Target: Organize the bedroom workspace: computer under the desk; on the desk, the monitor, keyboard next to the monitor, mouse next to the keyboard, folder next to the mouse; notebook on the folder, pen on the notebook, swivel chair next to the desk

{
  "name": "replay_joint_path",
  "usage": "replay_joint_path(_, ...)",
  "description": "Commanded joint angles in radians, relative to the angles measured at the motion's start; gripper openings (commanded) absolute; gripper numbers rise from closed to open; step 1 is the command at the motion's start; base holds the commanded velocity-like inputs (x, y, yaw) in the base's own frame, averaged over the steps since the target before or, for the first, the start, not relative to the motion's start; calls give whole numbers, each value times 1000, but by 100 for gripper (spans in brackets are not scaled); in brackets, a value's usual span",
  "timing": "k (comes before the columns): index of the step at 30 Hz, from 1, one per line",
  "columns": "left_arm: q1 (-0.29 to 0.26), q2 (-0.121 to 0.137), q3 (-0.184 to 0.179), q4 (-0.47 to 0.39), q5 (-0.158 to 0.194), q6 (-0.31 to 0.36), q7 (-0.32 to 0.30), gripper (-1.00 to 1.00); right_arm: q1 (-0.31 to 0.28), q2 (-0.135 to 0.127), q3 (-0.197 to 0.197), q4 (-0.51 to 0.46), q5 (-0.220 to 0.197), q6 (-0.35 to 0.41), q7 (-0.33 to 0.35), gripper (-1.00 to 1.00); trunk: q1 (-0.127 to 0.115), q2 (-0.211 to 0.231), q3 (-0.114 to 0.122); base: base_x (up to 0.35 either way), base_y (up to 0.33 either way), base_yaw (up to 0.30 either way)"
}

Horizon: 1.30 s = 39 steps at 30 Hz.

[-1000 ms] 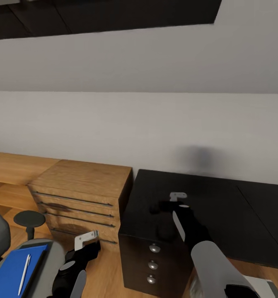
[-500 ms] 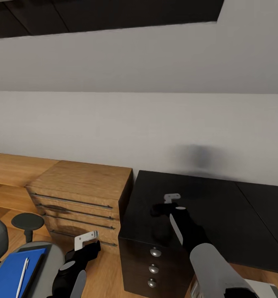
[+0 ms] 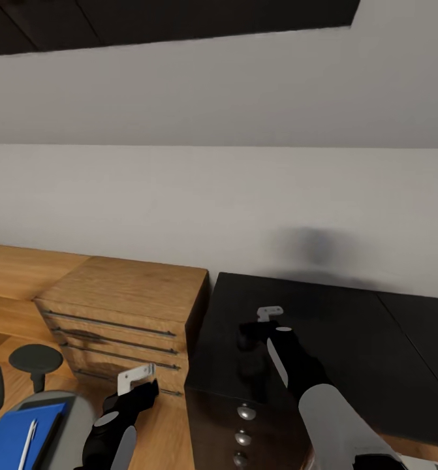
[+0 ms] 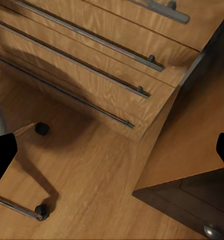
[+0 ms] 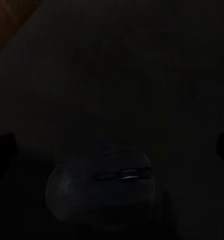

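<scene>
The black-topped desk point(image 3: 349, 346) fills the lower right, with its black drawer unit point(image 3: 245, 418) at the near corner. My right gripper point(image 3: 250, 331) hovers low over the desk's left end; in the right wrist view it point(image 5: 112, 145) is open, and the dark mouse point(image 5: 99, 182) lies on the desktop just short of its fingertips. The swivel chair point(image 3: 72, 411) is at the bottom left and carries the blue folder point(image 3: 13, 438) with the white pen point(image 3: 28, 444) on it. My left gripper point(image 3: 138, 386) is open above the floor beside the chair. Computer, monitor, keyboard and notebook are out of view.
An oak dresser point(image 3: 124, 307) with long bar handles point(image 4: 86, 65) stands directly left of the desk, against the white wall under the sloped ceiling. The chair's chrome legs and casters point(image 4: 40, 128) rest on the wood floor point(image 4: 106, 175) in front of it.
The whole picture has shifted, so the camera moved: the chair and folder now sit further into the bottom-left corner. My right gripper drifted slightly left over the desk. Both grippers stay open.
</scene>
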Motion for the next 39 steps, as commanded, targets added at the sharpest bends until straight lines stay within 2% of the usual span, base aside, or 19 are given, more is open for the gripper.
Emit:
replay_joint_path(1,-1,0,-1,-1,11,2,10,100,0,1,-3,-1,11,6,7,100,0,-1,-1,240,0,0)
replay_joint_path(8,-1,0,0,-3,11,2,10,100,0,1,-3,1,12,9,6,100,0,-1,-1,153,0,0)
replay_joint_path(14,-1,1,0,-5,11,2,10,100,0,1,-1,23,13,7,6,100,0,-1,-1,14,0,0)
replay_joint_path(15,-1,1,2,-12,11,3,10,100,0,1,2,60,13,7,6,100,0,-1,-1,1,0,0)
replay_joint_path(18,-1,1,3,-19,11,3,10,100,0,1,4,71,13,9,9,100,0,-1,-1,0,0,0)
replay_joint_path(31,-1,0,7,-51,12,3,11,100,0,1,8,80,12,19,9,100,0,-1,-1,0,0,0)
replay_joint_path(39,-1,0,11,-56,14,4,13,100,0,1,8,80,12,19,9,100,31,-57,-26,0,0,0)
